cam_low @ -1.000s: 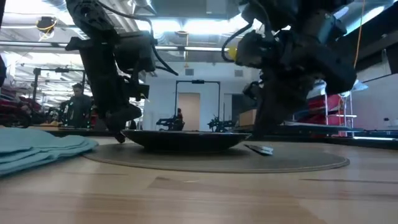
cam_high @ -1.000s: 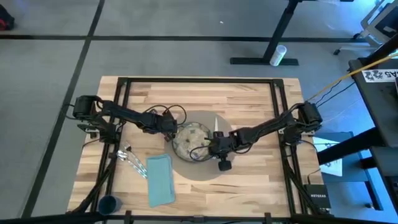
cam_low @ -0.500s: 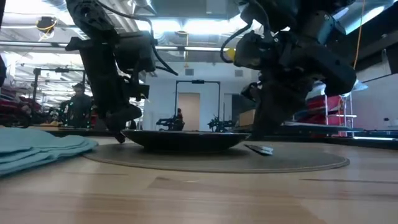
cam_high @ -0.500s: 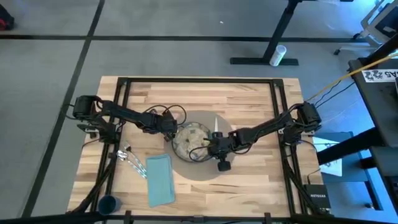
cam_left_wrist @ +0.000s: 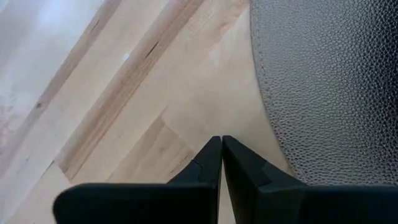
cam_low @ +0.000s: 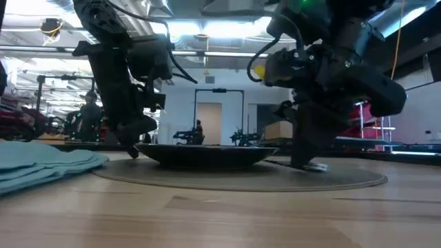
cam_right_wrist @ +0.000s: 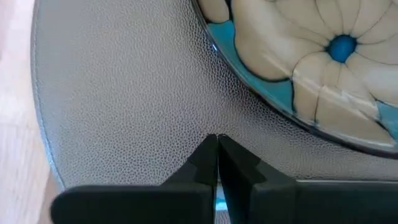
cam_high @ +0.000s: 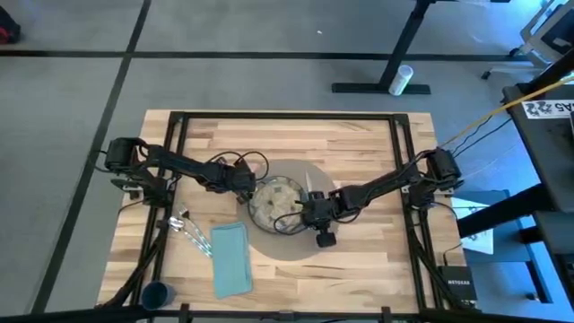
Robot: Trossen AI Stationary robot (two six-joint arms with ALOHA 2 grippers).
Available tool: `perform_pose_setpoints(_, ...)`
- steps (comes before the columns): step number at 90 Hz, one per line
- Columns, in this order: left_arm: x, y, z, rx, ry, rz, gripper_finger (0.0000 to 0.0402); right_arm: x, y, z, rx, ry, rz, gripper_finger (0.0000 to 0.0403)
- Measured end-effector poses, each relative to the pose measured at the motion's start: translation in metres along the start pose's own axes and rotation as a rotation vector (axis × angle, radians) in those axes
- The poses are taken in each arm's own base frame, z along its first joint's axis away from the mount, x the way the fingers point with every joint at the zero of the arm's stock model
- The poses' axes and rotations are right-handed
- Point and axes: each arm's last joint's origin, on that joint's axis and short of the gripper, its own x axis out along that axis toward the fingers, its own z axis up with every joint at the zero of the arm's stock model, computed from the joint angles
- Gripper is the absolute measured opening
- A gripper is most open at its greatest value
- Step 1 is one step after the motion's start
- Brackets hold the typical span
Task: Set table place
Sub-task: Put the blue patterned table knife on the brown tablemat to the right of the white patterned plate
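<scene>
- Currently the right gripper (cam_right_wrist: 217, 144) is down on the placemat (cam_right_wrist: 124, 93) just beside the plate (cam_right_wrist: 323, 74), fingers pressed together; whether they pinch the knife (cam_low: 313, 166) I cannot tell.
- Left gripper (cam_left_wrist: 221, 146) sits closed over the table (cam_left_wrist: 93, 93) at the placemat's other edge, holding nothing.
- Napkin (cam_high: 230, 258), fork and spoon (cam_high: 190, 232), cup (cam_high: 156, 293) wait at the table's left-front.
- Likely step: laying the knife; keep it flat, parallel to the plate, clear of its rim.
</scene>
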Motion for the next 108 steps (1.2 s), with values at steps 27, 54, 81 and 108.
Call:
perform_pose_setpoints(27, 0.000, 0.000, 0.000, 0.002, 0.000, 0.000, 0.0000, -0.011, 0.000, 0.011, -0.027, -0.045, -0.020, 0.0000)
perform_pose_setpoints(54, 0.000, 0.000, 0.000, 0.003, 0.002, 0.001, 0.0000, -0.039, -0.001, -0.010, 0.025, 0.161, -0.084, 0.0000)
perform_pose_setpoints(81, 0.000, 0.000, 0.000, 0.003, 0.001, 0.001, 0.0000, -0.033, 0.000, -0.016, 0.038, 0.177, -0.037, 0.0000)
perform_pose_setpoints(108, 0.000, 0.000, 0.000, 0.003, 0.001, 0.001, 0.0000, -0.033, 0.001, -0.014, 0.038, 0.163, -0.018, 0.0000)
